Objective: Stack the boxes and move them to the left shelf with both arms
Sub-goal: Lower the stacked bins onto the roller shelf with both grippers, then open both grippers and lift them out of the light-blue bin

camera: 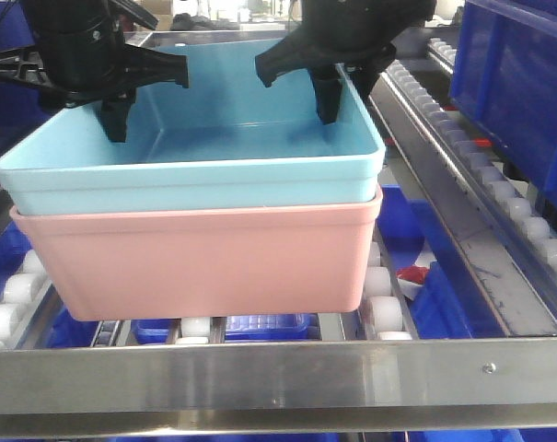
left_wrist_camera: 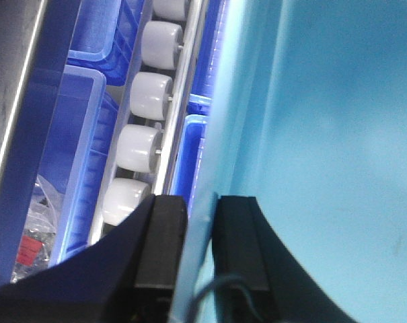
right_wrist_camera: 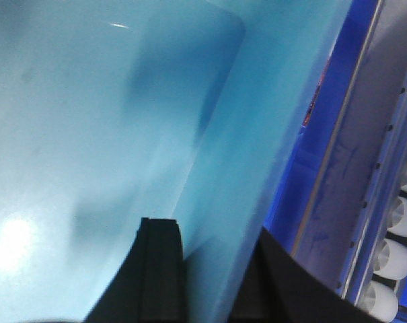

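Note:
The light blue box (camera: 195, 175) sits nested inside the salmon pink box (camera: 204, 262), and the stack rests on the white rollers (camera: 387, 313) of the left shelf, behind its steel front rail (camera: 278, 378). My left gripper (camera: 105, 115) (left_wrist_camera: 202, 202) is shut on the blue box's left wall (left_wrist_camera: 220, 134), one finger inside and one outside. My right gripper (camera: 348, 92) (right_wrist_camera: 220, 229) straddles the blue box's right wall (right_wrist_camera: 284, 101). Its fingers stand wider apart, with a shadowed gap beside the inner finger (right_wrist_camera: 163, 269).
A dark blue glossy bin (camera: 517, 83) stands at the right, beside a sloping roller lane (camera: 499, 193). More dark blue bins (camera: 444, 313) (left_wrist_camera: 89, 134) lie under the shelf. Rollers (left_wrist_camera: 149, 94) run just left of the stack.

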Available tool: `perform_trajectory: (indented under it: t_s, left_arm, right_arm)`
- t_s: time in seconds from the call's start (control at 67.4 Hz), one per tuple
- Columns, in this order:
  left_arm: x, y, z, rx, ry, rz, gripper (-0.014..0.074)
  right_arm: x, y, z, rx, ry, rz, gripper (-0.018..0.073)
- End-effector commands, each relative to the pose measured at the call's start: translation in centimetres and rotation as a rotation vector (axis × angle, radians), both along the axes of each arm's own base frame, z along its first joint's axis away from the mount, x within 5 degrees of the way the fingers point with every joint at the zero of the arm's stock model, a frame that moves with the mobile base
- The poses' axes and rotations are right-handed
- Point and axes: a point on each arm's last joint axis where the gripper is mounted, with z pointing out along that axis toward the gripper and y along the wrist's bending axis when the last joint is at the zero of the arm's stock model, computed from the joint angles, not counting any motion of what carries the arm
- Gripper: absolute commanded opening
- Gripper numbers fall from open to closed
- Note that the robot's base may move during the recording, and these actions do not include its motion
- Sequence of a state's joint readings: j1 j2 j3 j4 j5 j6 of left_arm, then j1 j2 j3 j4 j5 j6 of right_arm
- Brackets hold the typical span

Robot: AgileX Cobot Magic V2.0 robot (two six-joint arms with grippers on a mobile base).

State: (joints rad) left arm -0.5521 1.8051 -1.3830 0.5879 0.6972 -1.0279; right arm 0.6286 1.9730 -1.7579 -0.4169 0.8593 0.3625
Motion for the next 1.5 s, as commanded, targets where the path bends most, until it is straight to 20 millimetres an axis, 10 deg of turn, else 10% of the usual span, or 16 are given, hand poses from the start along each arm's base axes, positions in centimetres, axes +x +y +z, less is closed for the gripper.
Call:
perform_trajectory:
  t_s: [0.0, 0.312, 0.52, 0.534, 0.609, 0.772, 0.95, 1.024, 1.484]
  left_arm:
    - [0.1, -1.7, 3.6, -0.118, -0.167, -0.106, 0.0093]
    - [-0.1, -1.4, 3.4, -0.105, -0.137, -0.081, 0.0452]
    - [-0.8, -0.5, 3.6, -0.053, -0.083, -0.024, 0.0484]
    - [-4.1, 2.0, 9.4, -0.043, -0.149, -0.002, 0.0483]
    - [-4.7, 2.3, 10.3, -0.062, -0.164, -0.010, 0.0482]
    - [-7.0, 3.2, 12.9, -0.114, -0.175, -0.053, 0.0391]
    - [-8.2, 3.8, 13.6, -0.082, -0.143, -0.096, 0.0097]
    - [-8.5, 3.9, 13.4, -0.068, -0.123, -0.115, -0.0021]
    - [-13.1, 4.0, 11.4, -0.116, -0.203, -0.304, -0.0002]
  right_arm:
    - [-0.8, 0.9, 4.5, 0.120, -0.148, 0.081, 0.0063]
    - [-1.0, 0.5, 4.5, 0.090, -0.114, 0.058, 0.0576]
    - [-1.3, 0.2, 4.4, 0.066, -0.083, 0.041, 0.0612]
    - [-4.0, -2.0, 10.1, 0.127, -0.175, 0.028, 0.0612]
    - [-4.6, -2.5, 11.0, 0.135, -0.185, 0.023, 0.0612]
    - [-6.2, -3.8, 13.4, 0.159, -0.216, 0.012, 0.0369]
    - [-7.0, -4.4, 13.8, 0.151, -0.201, -0.002, 0.0039]
    - [-7.1, -4.5, 13.6, 0.149, -0.199, 0.001, 0.0058]
    - [-11.0, -6.2, 10.3, 0.244, -0.325, 0.154, 0.0055]
